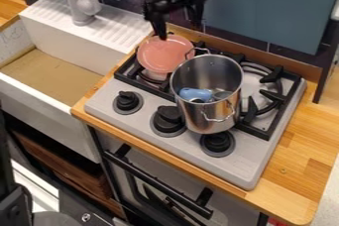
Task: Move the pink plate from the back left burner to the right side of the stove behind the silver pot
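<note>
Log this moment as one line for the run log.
gripper: fingers open, at far rim of pink plate | plate: stove, left side | steel pot: stove, blue object inside

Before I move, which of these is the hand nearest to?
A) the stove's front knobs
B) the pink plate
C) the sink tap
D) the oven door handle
B: the hand hangs over the back of the stove, with one fingertip right at the far rim of the pink plate; whether it touches, I can't tell.
</note>
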